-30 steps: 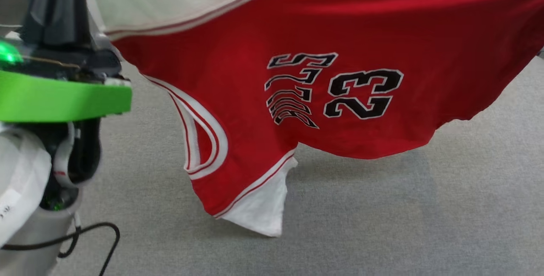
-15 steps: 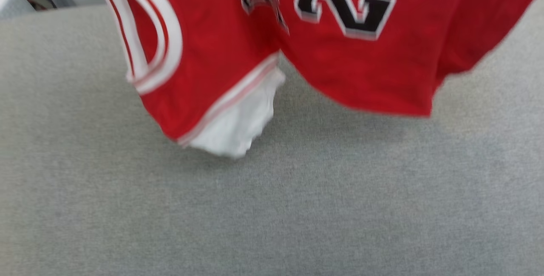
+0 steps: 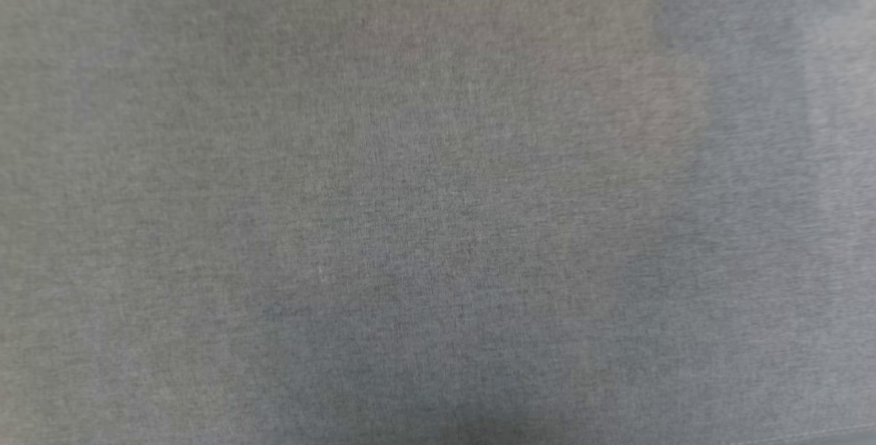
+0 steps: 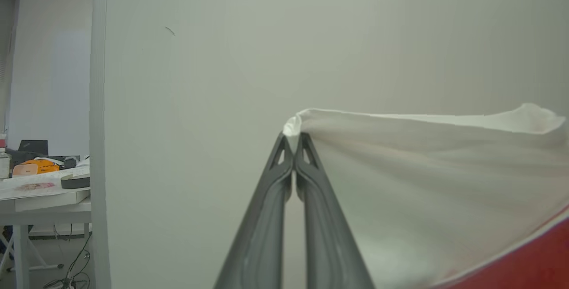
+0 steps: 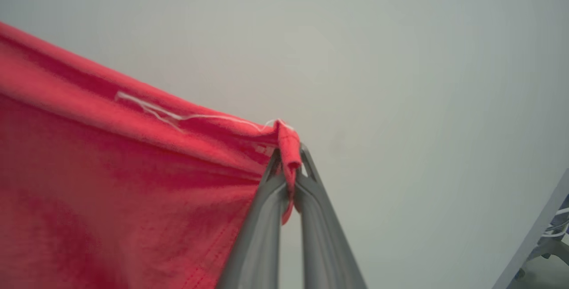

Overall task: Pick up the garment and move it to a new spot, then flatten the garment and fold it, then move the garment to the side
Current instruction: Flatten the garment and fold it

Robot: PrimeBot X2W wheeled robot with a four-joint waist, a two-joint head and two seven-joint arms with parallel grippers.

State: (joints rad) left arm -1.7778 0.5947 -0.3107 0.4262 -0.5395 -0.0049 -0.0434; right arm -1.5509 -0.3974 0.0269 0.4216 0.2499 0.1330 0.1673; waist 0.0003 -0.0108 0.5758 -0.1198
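In the left wrist view my left gripper point(image 4: 292, 140) is shut on a corner of the garment's white sleeve point(image 4: 422, 182), which stretches away to the right, with a strip of red at the lower right. In the right wrist view my right gripper point(image 5: 290, 155) is shut on a bunched corner of the garment's red cloth point(image 5: 111, 173), which spreads out taut to the left, with a loose white thread along its upper edge. The garment hangs in the air between the two grippers, in front of a pale wall. The head view is blurred and holds plain grey fabric surface point(image 3: 438, 198).
A pale wall point(image 4: 266, 58) stands behind both grippers. At the far left of the left wrist view a white desk point(image 4: 40, 200) carries an orange object and clutter, with cables on the floor beneath. A grey frame edge point(image 5: 533, 235) crosses the lower right of the right wrist view.
The head camera has swung down: the red garment slid up and out of its picture, leaving grey surface. The left arm's green part has also left that picture.
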